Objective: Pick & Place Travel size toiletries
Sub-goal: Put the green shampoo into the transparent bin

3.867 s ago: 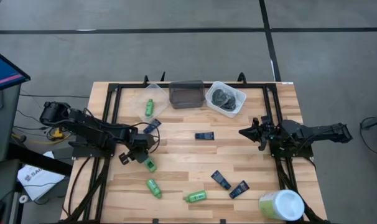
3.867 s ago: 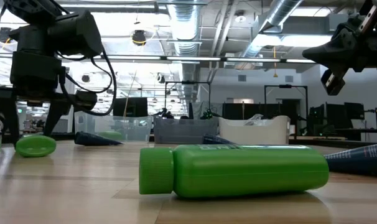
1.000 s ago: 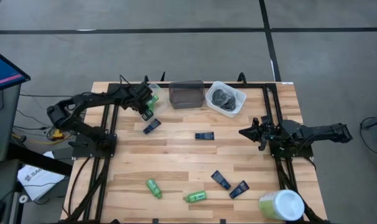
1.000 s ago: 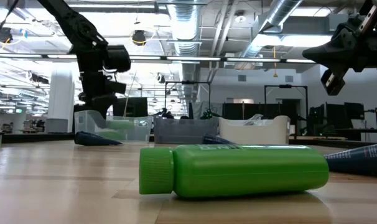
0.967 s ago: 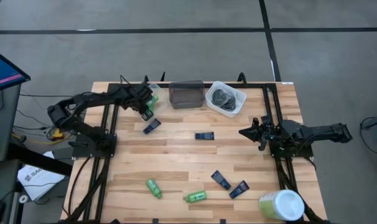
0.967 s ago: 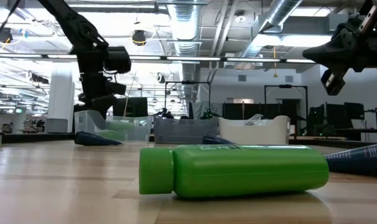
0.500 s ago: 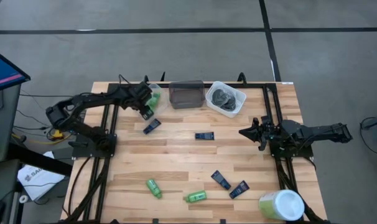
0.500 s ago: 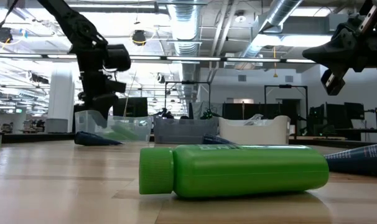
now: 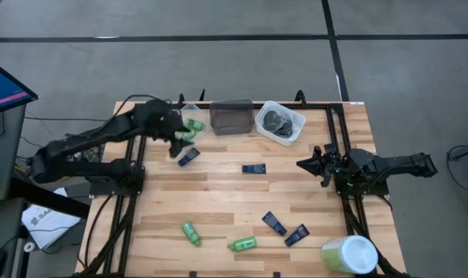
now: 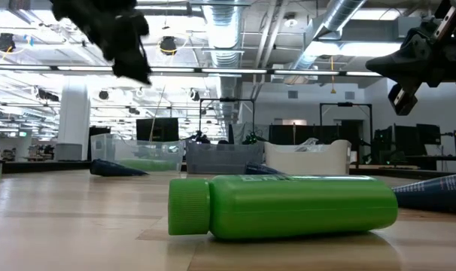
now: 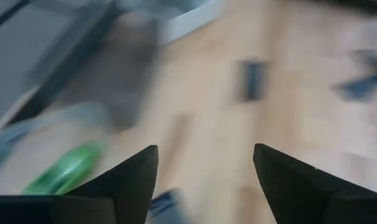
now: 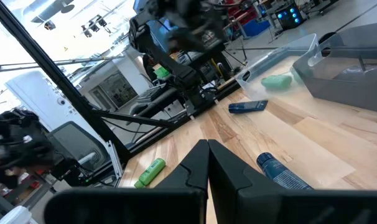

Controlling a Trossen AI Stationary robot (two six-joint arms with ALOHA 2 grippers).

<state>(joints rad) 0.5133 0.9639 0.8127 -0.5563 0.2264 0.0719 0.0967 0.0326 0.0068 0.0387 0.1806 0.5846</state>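
Left pincer (image 9: 178, 137), fingers apart and empty, near the surface's (image 9: 218, 193) far-left corner. Right pincer (image 9: 305, 164) closed. Green bottles (image 9: 190, 232): light, rigid, prone to rolling; grip mid-body.

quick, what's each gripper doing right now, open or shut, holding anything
Left gripper: open, holding nothing, by the clear tub.
Right gripper: shut, holding nothing, waiting at the table's right side.

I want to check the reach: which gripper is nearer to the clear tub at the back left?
Left. The left gripper hangs at the clear tub's near edge; the right gripper waits far across the table.
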